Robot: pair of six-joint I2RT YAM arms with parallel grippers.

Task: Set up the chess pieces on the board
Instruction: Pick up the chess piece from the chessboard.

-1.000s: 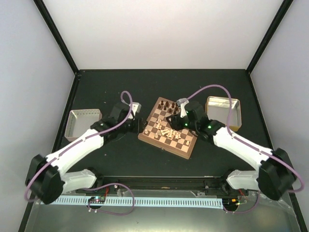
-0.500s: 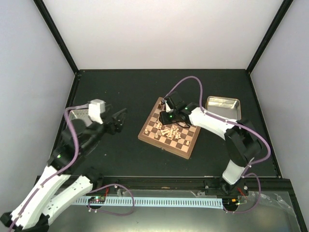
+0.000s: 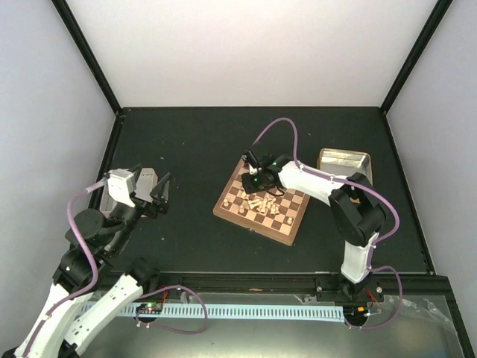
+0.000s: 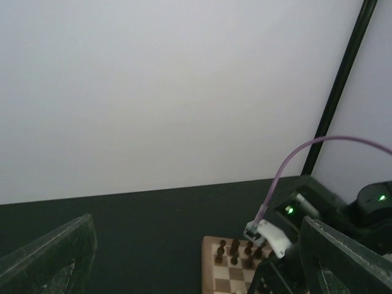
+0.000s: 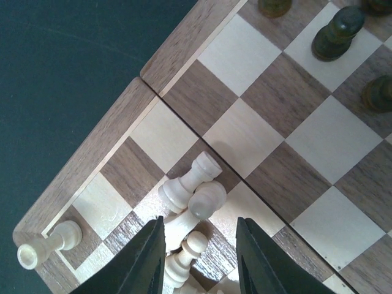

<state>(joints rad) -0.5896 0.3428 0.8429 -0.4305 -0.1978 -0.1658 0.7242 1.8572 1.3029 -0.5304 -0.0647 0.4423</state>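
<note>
The board [image 3: 277, 216] lies at mid-table, turned at an angle. Dark brown chess pieces [image 3: 257, 162] stand along its far edge. Cream chess pieces [image 3: 261, 203] lie heaped at its middle. My right gripper [image 3: 256, 177] hangs over the board's far left part. In the right wrist view it [image 5: 199, 245] is open, its fingers [image 5: 150, 257] on either side of several toppled cream pieces [image 5: 191, 184]. One cream rook stands alone by the board corner. My left gripper [image 3: 159, 192] is open and empty, raised left of the board. In its own view [image 4: 196, 245] it faces the back wall.
A metal tray [image 3: 344, 162] stands right of the board. Another tray [image 3: 147, 176] at the left is mostly hidden under my left arm. Black frame posts rise at the back corners. Dark pieces [image 5: 337, 30] stand close beyond the heap.
My left arm has drawn back from the board to the left and lifted. My right gripper has shifted left across the board to above the cream heap.
</note>
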